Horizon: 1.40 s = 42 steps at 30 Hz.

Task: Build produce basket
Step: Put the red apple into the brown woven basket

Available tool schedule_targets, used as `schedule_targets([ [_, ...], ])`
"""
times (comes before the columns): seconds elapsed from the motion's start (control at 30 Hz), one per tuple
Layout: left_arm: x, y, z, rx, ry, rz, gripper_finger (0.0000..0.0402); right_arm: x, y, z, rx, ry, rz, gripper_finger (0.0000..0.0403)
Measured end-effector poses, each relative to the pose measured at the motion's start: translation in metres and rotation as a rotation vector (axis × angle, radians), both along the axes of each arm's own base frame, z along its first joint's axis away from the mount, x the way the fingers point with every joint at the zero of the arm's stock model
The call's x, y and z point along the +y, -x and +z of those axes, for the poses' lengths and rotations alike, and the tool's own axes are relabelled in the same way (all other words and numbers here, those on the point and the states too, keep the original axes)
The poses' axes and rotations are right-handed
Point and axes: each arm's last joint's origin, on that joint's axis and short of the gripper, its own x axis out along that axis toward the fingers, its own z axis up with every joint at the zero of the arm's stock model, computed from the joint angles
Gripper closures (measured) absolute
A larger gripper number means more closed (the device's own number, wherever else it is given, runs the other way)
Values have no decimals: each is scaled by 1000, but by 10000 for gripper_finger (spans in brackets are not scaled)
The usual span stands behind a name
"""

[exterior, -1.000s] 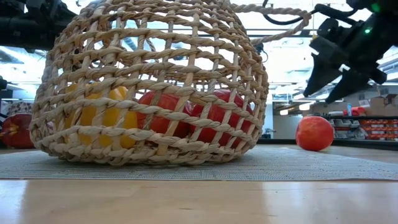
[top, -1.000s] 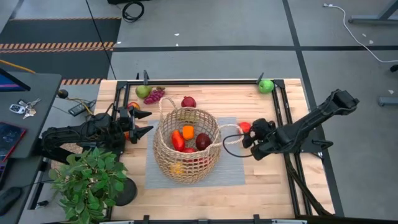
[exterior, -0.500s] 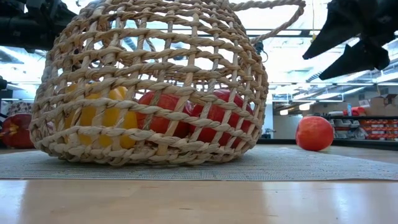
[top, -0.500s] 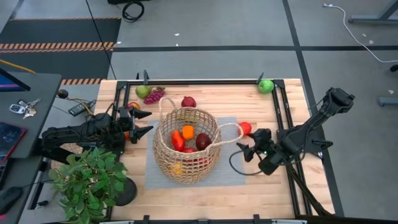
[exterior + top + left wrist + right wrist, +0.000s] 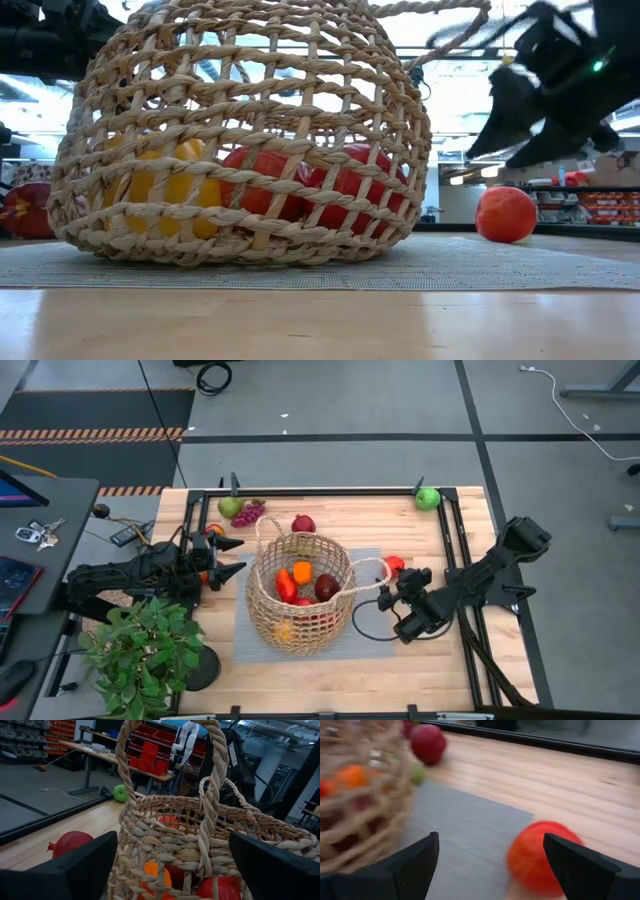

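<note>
Right gripper (image 5: 397, 600) spread, empty, beside basket (image 5: 299, 592) handle; red fruit (image 5: 395, 564) loose on the table nearby. We risk snagging the handle or rolling it away. Left gripper (image 5: 225, 558) spread, idle.

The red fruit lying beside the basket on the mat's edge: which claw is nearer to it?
Right. The right claw hovers open just beside the red fruit; the left claw waits across the basket.

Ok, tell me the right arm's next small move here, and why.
Probably ease the right gripper forward and down over the red fruit lying on the table beside the basket. The jaws stand open and empty, the right wrist view shows that fruit just ahead between the fingers, and it is the nearest piece not yet in the basket.
</note>
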Motion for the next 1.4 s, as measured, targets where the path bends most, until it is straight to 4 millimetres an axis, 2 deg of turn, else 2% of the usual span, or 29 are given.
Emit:
schedule_targets([
  [0.17,0,0,0,1,0,0,12,-15,-2,-9,53,-7,-114,42],
  [0.5,0,0,0,0,0,0,12,-39,-10,-10,80,-74,-243,42],
  [0.7,0,0,0,0,0,0,12,-47,-11,-18,137,-118,-245,37],
  [1.0,0,0,0,0,0,0,12,-53,-6,-31,124,-156,-253,17],
  [1.4,0,0,0,0,0,0,12,-52,-5,-31,141,-171,-245,51],
])
